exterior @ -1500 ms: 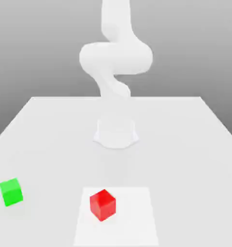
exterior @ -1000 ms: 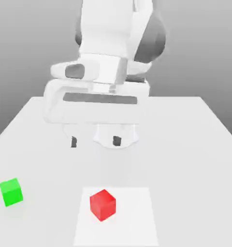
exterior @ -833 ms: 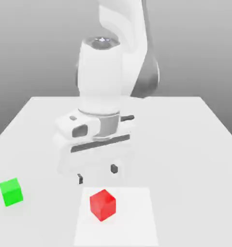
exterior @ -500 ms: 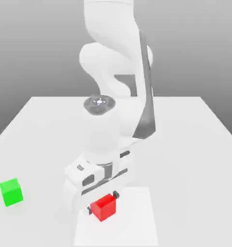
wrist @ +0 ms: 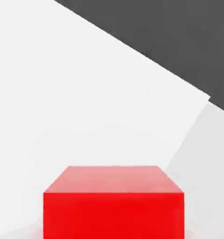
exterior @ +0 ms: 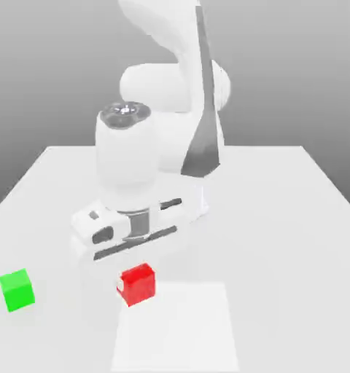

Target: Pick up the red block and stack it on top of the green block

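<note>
The red block [exterior: 138, 286] hangs just under the white hand of my gripper [exterior: 135, 272], which is shut on it. The cube is off the table and shows over the exterior view's far left corner of the pale square patch [exterior: 176, 328]. In the hand view the red block [wrist: 114, 205] is close up, with the table surface beyond it. The green block [exterior: 17, 290] rests on the table [exterior: 280, 218] at the exterior view's far left, well apart from the gripper and at about the same depth.
The arm's white links rise behind the hand over the middle of the table. The table's edge against the dark surround [wrist: 179, 37] appears in the hand view.
The hand came down over the red block, shut on it, then lifted it and carried it toward the exterior view's left. The green block has not moved.
</note>
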